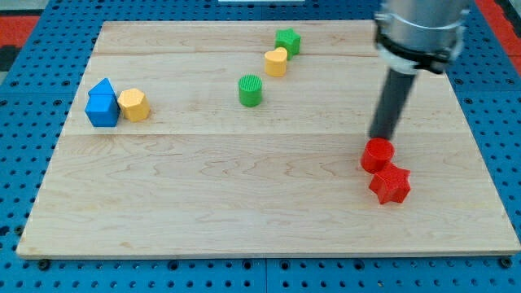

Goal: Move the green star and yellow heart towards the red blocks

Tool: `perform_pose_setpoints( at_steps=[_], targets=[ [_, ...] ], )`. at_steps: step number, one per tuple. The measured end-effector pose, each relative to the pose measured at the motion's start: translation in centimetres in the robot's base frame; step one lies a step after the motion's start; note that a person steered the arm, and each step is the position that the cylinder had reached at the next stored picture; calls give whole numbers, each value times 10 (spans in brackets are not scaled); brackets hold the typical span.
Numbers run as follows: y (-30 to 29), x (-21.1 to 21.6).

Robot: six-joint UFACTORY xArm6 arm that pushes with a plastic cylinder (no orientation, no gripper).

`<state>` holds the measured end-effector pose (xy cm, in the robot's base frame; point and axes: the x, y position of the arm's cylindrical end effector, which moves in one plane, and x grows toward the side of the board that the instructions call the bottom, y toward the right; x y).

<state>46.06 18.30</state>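
The green star (287,41) lies near the view's top, right of centre, on the wooden board (203,187). The yellow heart (276,62) sits just below-left of it, touching or nearly touching. The red cylinder (377,155) and the red star (390,184) sit together at the view's lower right. My tip (380,137) is at the upper edge of the red cylinder, far right of and below the green star and yellow heart.
A green cylinder (251,89) stands below-left of the yellow heart. A blue block (102,103) and a yellow hexagonal block (133,105) sit side by side at the view's left. Blue pegboard surrounds the board.
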Motion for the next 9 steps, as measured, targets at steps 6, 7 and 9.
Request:
perform_pose_setpoints(
  at_steps=[6,7,9],
  targets=[
    [-120,-228],
    [-146,-226],
    [-144,-186]
  ],
)
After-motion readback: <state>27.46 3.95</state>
